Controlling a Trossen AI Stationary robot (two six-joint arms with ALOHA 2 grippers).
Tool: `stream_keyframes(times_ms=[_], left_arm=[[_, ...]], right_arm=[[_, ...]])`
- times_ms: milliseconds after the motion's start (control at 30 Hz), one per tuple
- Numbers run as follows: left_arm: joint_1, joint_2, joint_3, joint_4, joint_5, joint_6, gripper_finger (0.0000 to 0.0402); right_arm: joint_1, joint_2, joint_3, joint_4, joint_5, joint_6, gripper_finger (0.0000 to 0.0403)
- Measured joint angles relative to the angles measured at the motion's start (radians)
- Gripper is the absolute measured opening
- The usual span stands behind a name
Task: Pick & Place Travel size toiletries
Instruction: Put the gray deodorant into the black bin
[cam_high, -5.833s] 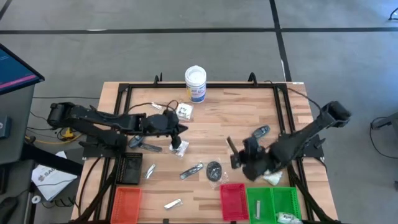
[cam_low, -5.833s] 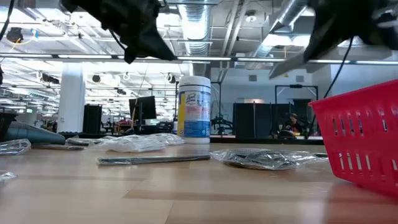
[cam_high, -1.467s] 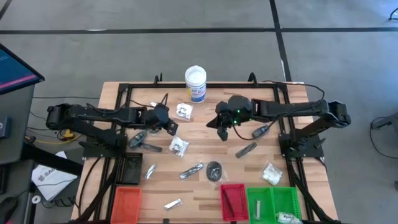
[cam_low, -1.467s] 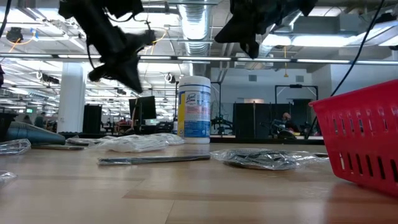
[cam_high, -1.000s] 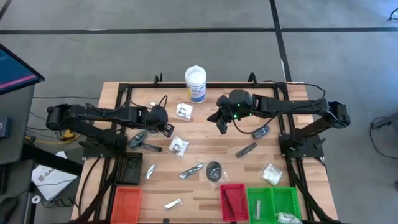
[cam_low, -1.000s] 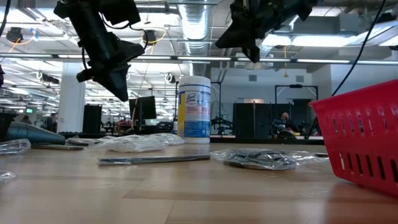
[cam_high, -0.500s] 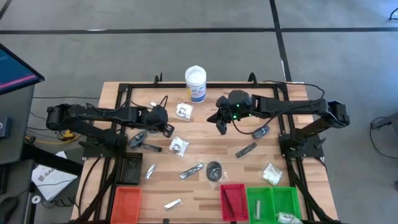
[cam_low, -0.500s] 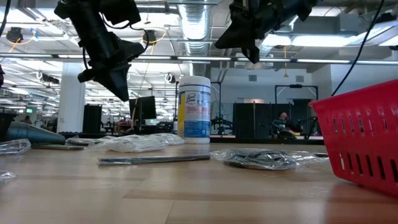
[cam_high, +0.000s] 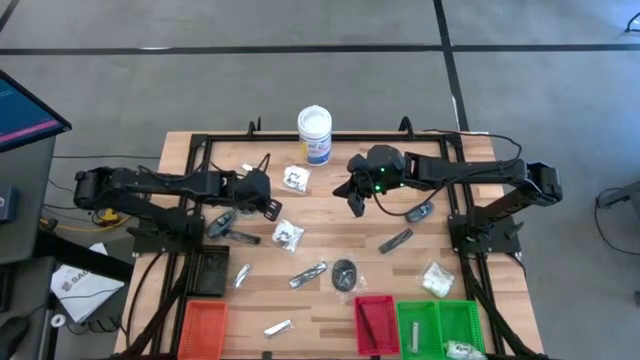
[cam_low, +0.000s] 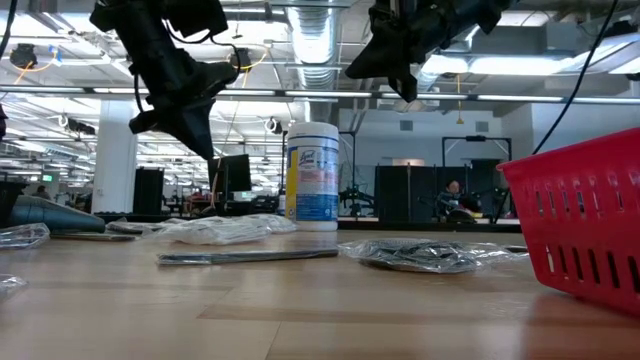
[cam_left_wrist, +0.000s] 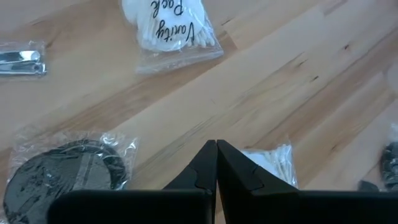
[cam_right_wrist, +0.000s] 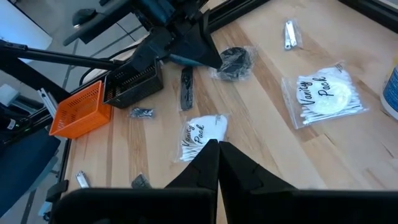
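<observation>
- My left gripper (cam_high: 272, 208): fingers pressed together, holding nothing; above the vanity pack (cam_high: 288, 234)
- My right gripper (cam_high: 357, 207): pressed together, empty; mid-table
- Toiletries scattered on the table (cam_high: 340, 235); packet in the green tray (cam_high: 440, 325) cut off by the picture's edge

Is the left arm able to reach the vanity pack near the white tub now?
Probably yes: the left pincer hovers shut just beside the vanity pack, with bare table between. It must open first.
</observation>
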Motion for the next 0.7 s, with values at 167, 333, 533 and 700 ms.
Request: stream_keyframes(times_ms=[167,333,533,700], left_arm=[[0.0,-0.011,0.029,0.006,0.001,0.06,0.0001],[0.0,-0.04,0.066,0.005,0.002,0.123,0.0001],[0.0,-0.076,0.072,-0.001,0.055,0.179,0.0001],[-0.005,-0.108,0.072,-0.055,0.115,0.185,0.0001]], right_arm=[[0.0,0.0,0.0,0.0,0.0,0.0,0.0],[0.0,0.0,0.0,0.0,0.0,0.0,0.0],[0.0,0.0,0.0,0.007,0.0,0.0,0.0],[0.001,0.0,0.0,0.049,0.001,0.165,0.0]])
